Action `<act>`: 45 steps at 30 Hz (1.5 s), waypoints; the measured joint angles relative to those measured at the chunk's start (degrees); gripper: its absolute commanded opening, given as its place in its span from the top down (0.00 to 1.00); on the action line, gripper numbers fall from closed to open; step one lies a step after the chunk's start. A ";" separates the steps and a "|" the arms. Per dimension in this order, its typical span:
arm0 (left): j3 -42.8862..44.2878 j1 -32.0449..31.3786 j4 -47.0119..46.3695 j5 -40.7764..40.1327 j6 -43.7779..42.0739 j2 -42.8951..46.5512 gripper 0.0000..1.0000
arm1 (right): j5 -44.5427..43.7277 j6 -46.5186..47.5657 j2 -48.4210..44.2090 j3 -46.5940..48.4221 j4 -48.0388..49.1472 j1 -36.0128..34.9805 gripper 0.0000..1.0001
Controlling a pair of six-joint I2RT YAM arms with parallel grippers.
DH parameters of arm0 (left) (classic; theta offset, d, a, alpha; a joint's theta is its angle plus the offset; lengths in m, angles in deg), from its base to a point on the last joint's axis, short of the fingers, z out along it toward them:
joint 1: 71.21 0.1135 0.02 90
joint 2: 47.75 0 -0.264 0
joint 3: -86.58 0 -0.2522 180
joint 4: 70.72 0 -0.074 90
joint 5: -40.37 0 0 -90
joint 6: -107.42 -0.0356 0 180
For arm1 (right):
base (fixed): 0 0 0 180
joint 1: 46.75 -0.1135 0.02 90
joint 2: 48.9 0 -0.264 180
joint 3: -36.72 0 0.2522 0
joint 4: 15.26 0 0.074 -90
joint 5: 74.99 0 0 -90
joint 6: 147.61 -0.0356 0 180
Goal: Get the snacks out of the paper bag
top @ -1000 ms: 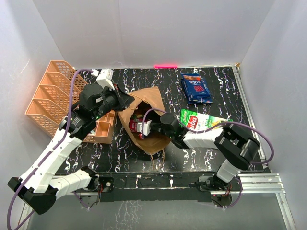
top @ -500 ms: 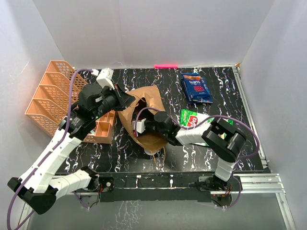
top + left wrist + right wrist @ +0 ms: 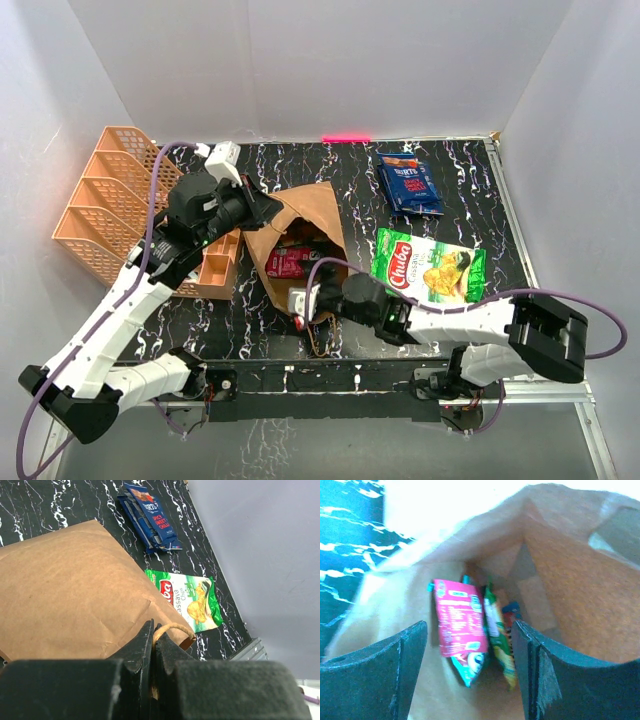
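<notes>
Your left tool (image 3: 152, 642) pinches the bag (image 3: 70, 590) by its handle (image 3: 172, 628), mouth open. Your right tool (image 3: 470, 630) is spread at the mouth. At least 3 inside, among them: pink packet (image 3: 460, 617), green packet (image 3: 497, 640). Drive straight in and take the pink edge.

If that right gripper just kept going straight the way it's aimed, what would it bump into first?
Most likely the pink packet, which stands inside the paper bag right in line with the open right gripper. A green and yellow packet sits just beside it, and depth is hard to judge here.
</notes>
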 measured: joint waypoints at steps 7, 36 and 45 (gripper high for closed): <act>1.38 0.00 0.63 1.86 -1.60 -1.62 1.00 | -7.39 0.11 7.48 0.04 5.70 -3.54 0.36; 2.95 0.00 1.42 9.84 -6.95 -1.88 1.00 | -4.31 15.34 28.22 13.70 6.40 11.10 0.38; 2.93 0.00 1.46 10.12 -6.75 -1.79 1.00 | -5.22 16.72 30.16 16.96 5.38 13.77 0.40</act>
